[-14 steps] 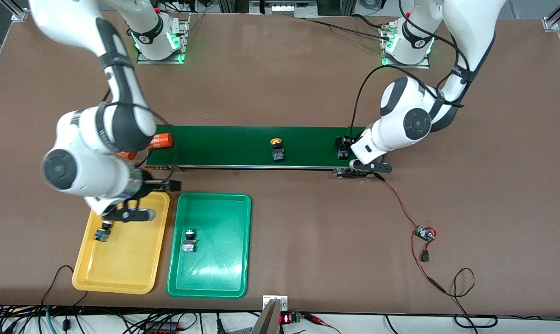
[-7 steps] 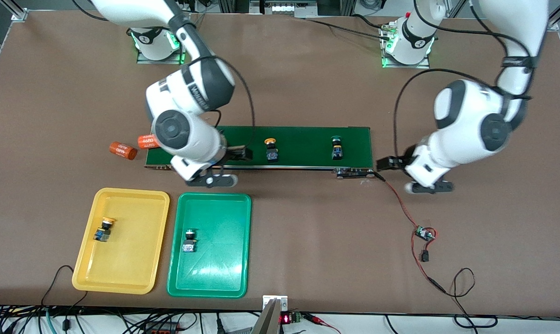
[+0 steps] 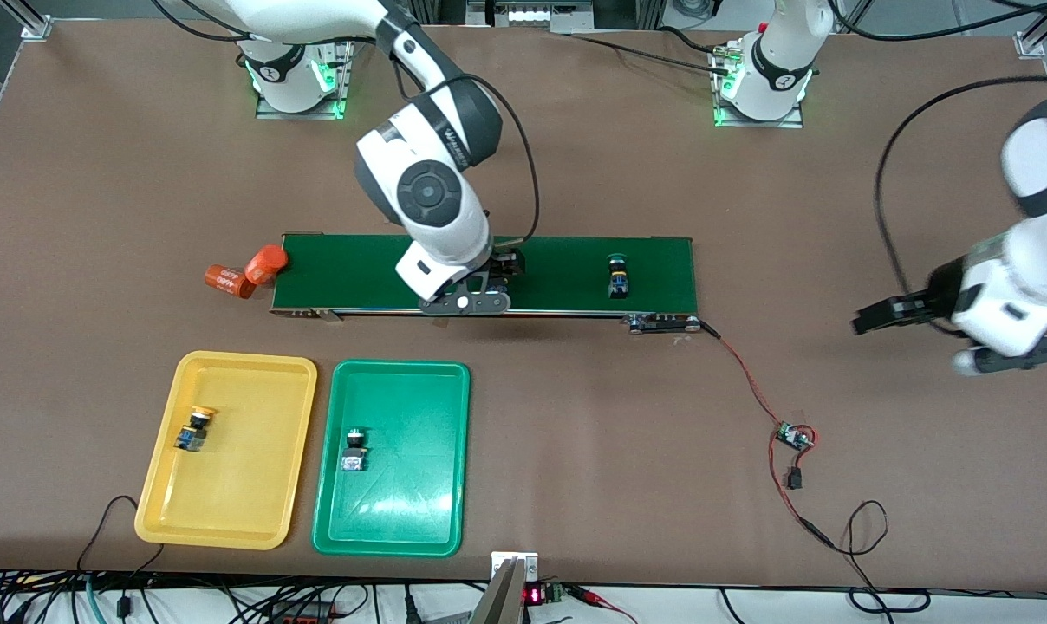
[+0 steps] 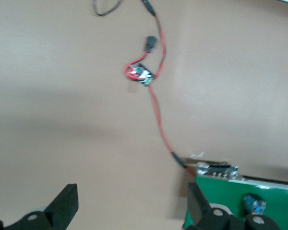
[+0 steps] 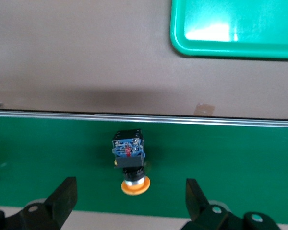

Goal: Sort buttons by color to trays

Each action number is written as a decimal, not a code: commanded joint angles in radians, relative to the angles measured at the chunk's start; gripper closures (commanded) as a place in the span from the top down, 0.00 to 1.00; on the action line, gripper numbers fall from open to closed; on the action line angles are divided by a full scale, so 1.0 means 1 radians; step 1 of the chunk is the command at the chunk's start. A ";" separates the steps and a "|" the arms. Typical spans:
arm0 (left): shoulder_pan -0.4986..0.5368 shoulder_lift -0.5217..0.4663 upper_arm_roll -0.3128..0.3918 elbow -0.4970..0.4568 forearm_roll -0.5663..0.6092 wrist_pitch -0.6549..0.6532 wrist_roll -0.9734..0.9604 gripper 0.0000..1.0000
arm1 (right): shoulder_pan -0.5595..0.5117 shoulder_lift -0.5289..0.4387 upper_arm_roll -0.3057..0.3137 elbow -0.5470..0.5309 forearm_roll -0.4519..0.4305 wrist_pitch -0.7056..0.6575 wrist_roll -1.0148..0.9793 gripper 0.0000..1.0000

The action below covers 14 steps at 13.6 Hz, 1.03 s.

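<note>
A yellow-capped button [image 5: 130, 163] lies on the conveyor belt [image 3: 558, 260]; in the front view my right arm hides it. My right gripper [image 3: 476, 290] hovers open over it, empty, and the cap sits between the fingers in the right wrist view [image 5: 130, 192]. A green-capped button [image 3: 617, 276] lies on the belt toward the left arm's end. The yellow tray [image 3: 229, 520] holds a yellow-capped button [image 3: 196, 428]. The green tray [image 3: 402, 529] holds a green-capped button [image 3: 354, 449]. My left gripper [image 3: 1000, 355] is open and empty over bare table [image 4: 132, 199].
Two orange cylinders [image 3: 229, 281] [image 3: 266, 263] lie at the belt's end toward the right arm. A red wire runs from the belt to a small circuit board [image 3: 792, 435], which also shows in the left wrist view [image 4: 143, 73]. Cables hang along the table's front edge.
My right gripper left the yellow tray and moved over the belt. My left gripper moved off the belt toward its own end of the table. Both belt buttons drifted toward the right arm's end.
</note>
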 commanded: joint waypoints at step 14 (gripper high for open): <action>-0.001 -0.091 0.033 0.066 0.050 -0.122 0.091 1.00 | -0.021 -0.098 0.029 -0.358 -0.090 0.278 0.064 0.66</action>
